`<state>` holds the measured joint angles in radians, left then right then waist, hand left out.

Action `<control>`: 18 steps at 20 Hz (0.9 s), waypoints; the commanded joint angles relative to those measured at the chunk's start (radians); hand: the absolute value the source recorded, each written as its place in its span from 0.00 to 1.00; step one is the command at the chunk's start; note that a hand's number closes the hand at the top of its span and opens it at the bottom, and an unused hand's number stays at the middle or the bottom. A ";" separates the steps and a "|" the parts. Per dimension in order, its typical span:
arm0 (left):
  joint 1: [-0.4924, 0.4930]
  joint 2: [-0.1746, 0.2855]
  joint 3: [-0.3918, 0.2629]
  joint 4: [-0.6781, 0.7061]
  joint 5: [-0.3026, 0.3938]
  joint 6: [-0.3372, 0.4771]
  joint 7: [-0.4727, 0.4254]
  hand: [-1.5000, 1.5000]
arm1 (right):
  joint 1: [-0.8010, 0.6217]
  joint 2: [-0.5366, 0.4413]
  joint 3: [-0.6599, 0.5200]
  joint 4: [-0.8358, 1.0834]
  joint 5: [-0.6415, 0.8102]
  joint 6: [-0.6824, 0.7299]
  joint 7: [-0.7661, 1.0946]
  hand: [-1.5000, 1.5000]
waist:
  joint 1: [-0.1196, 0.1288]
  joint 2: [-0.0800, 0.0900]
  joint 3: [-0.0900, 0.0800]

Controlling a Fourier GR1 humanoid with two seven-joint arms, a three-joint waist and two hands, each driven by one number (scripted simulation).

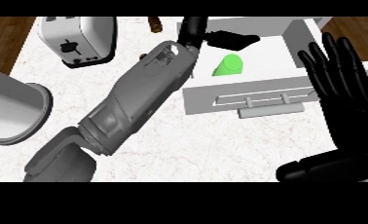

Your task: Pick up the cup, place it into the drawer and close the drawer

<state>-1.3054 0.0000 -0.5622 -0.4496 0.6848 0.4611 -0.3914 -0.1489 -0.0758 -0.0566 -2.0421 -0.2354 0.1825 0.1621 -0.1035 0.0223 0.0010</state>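
The green cup point(229, 65) lies on its side inside the open white drawer point(287, 47), near the drawer's left part. My left hand point(229, 39) hovers just above and behind the cup, over the drawer's back left corner, with its fingers stretched to the right and nothing in them. A small gap shows between the hand and the cup. The grey left forearm runs diagonally from the lower left up to the drawer. My right hand point(332, 79) rests open at the right edge, fingers up, beside the drawer's right end.
The drawer's front panel with its bar handle point(265, 100) juts toward me over the white marble counter point(201, 145). A silver toaster point(79, 40) stands at the back left. A grey round pot point(18, 111) sits at the left edge. A small brown object point(155, 23) lies behind.
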 commanded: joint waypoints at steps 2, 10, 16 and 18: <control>-0.007 0.000 0.019 -0.087 0.092 -0.003 -0.050 0.00 | 0.013 -0.022 -0.038 -0.009 -0.079 0.026 0.030 0.00 | 0.026 -0.009 0.000; 0.019 0.042 0.130 -0.146 0.090 -0.054 -0.011 0.00 | 0.054 -0.115 -0.083 -0.026 -0.128 0.130 0.029 1.00 | 0.098 -0.025 -0.001; 0.193 0.132 0.154 -0.373 0.115 -0.005 0.010 0.00 | 0.042 -0.171 -0.036 -0.014 0.062 0.161 -0.009 1.00 | 0.143 -0.035 -0.002; 0.308 0.226 0.159 -0.430 0.126 -0.092 0.016 0.00 | 0.112 -0.215 -0.062 -0.044 0.038 0.220 -0.019 1.00 | 0.140 -0.036 -0.002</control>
<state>-1.1189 0.1398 -0.4170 -0.7584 0.7955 0.3997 -0.4019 -0.0595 -0.2337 -0.0946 -2.0872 -0.2189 0.3534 0.1535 0.0197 -0.0090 -0.0004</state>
